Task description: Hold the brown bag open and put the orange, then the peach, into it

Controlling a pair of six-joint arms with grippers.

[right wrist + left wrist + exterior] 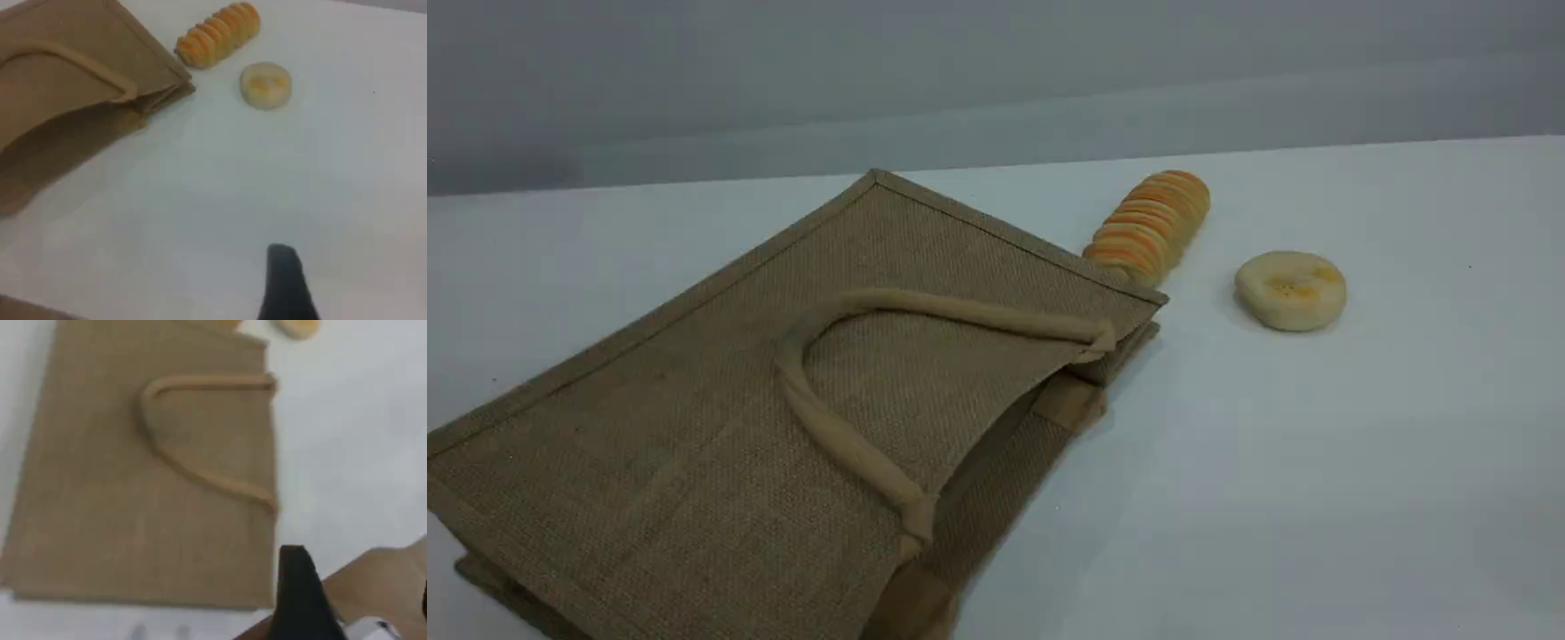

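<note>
The brown bag (694, 427) lies flat on its side over the left half of the worktop (1316, 462), its mouth turned to the right and gaping only a little at the near corner, with one loop handle (845, 444) resting on the upper panel. Neither the orange nor the peach shows in any view; they may already be inside the bag, which would mean the job is done, but I cannot tell. Far right of the bag sits a striped bread roll (1152, 227), with a pale round bun (1289, 290) just beside it.

Neither arm appears in the scene view. The left fingers (303, 600) hover above the bag's near edge, the right fingers (285, 283) above bare worktop right of the mouth. Each wrist view shows one dark fingertip holding nothing; their spread cannot be told.
</note>
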